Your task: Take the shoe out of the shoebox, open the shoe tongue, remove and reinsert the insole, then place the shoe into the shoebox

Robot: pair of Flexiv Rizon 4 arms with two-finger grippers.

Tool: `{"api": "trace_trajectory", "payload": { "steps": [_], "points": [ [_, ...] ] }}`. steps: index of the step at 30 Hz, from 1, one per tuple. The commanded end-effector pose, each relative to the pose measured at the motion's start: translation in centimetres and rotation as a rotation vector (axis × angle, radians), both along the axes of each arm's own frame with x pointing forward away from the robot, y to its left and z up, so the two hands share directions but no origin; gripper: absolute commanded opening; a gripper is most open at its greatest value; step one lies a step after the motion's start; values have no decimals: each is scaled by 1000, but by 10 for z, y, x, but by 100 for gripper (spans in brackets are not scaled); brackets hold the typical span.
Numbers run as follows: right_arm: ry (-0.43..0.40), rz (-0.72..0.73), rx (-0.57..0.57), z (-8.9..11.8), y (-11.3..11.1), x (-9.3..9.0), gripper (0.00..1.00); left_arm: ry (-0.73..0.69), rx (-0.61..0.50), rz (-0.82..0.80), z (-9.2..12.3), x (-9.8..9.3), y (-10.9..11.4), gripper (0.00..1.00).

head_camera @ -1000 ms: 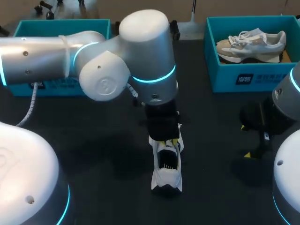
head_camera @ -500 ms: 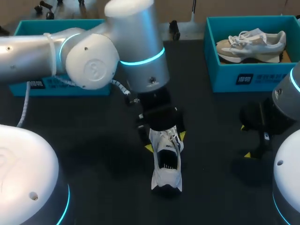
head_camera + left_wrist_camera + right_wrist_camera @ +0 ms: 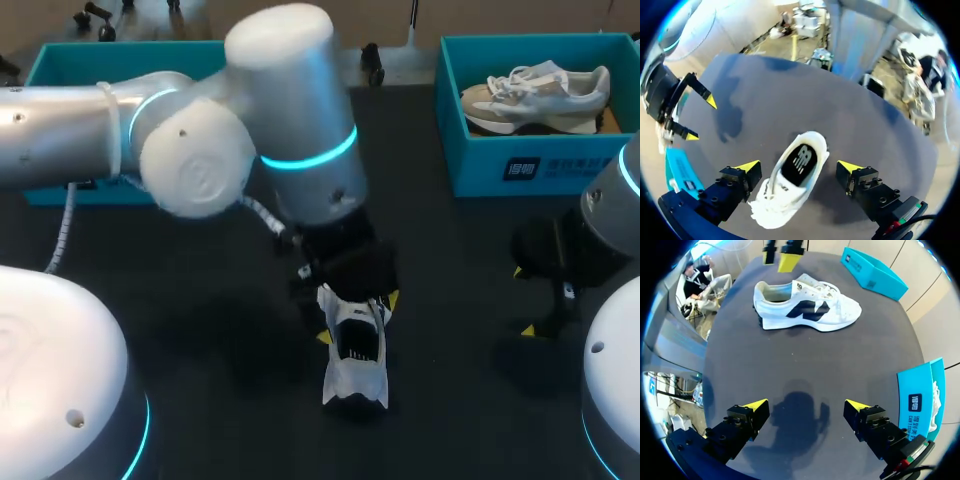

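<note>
A white shoe (image 3: 355, 350) stands upright on the black table (image 3: 220, 300) near the middle, heel toward me. My left gripper (image 3: 356, 318) hangs open just above its laces and tongue. In the left wrist view the shoe (image 3: 771, 205) lies between the spread fingers of the left gripper (image 3: 799, 166), touching neither, and the dark insole (image 3: 800, 162) shows inside it. My right gripper (image 3: 523, 299) stands open at the right, apart from the shoe. In the right wrist view the right gripper (image 3: 806, 405) has bare table between its fingers, and the shoe (image 3: 807, 310) lies well ahead of it.
A teal shoebox (image 3: 540, 165) at the back right holds a beige shoe (image 3: 540, 90). Another teal shoebox (image 3: 60, 60) stands at the back left, mostly hidden by my left arm. Bare table lies left of the white shoe.
My left gripper was shut at the shoe's tongue and has opened wide, letting go; the arm shifted slightly. The shoe and the right arm have stayed in place.
</note>
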State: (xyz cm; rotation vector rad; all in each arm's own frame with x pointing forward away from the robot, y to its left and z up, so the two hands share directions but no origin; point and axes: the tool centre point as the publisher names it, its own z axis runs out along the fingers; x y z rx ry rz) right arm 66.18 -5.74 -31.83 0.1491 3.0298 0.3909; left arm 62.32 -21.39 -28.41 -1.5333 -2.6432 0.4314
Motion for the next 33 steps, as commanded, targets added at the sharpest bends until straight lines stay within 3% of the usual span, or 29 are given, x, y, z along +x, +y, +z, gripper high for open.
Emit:
{"api": "trace_trajectory", "payload": {
  "steps": [1,10,12,20,22,33],
  "points": [
    [-2,1,0,0,0,-1,100,-396,152,643,8,-14,9,100],
    [-2,1,0,0,0,-1,100,-396,152,643,8,-14,9,100],
    [-2,1,0,0,0,-1,100,-323,126,732,10,-12,12,100],
    [-2,1,0,0,0,-1,100,-140,252,1040,6,-22,8,100],
    [-2,1,0,0,0,-1,100,-198,247,1093,6,-28,12,100],
    [-2,1,0,0,0,-1,100,-164,229,1092,-1,-29,13,100]
  ]
}}
